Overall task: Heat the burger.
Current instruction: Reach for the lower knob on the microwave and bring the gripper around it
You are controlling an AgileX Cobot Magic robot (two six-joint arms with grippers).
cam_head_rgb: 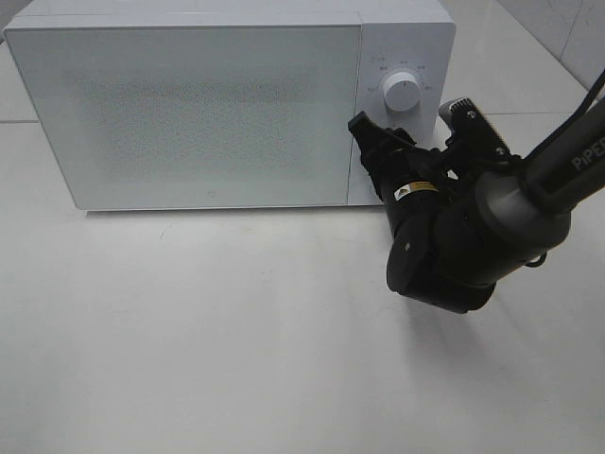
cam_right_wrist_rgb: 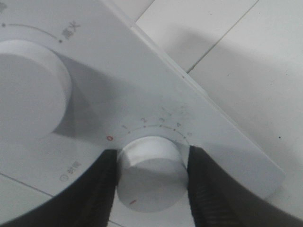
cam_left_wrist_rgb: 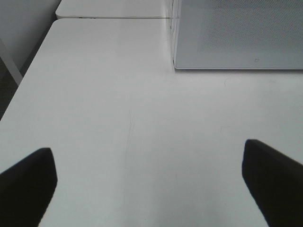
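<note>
Burger is out of sight in all three views; the frosted door of the white box-shaped microwave oven (cam_head_rgb: 189,113) is closed, and the oven stands on the plain white tabletop (cam_head_rgb: 236,331). At the oven's control panel, the black right pincer (cam_right_wrist_rgb: 151,153) is clamped on the lower white round dial (cam_right_wrist_rgb: 149,175), one ribbed finger (cam_right_wrist_rgb: 102,189) pressed against each side of it, the jaws held roughly half apart by the dial's width. A small red tick on the dial's face sits on the side away from the printed arc of numbers, which starts at a red zero. On the same panel, just beside it, the upper white round knob (cam_head_rgb: 404,93) stands untouched. Seen from the high camera, the right arm reaches in from the right edge and its wrist hides the lower dial. The left pincer (cam_left_wrist_rgb: 150,175) hangs over bare tabletop facing the oven's front, its two dark fingers spread wide with nothing gripped between them.
</note>
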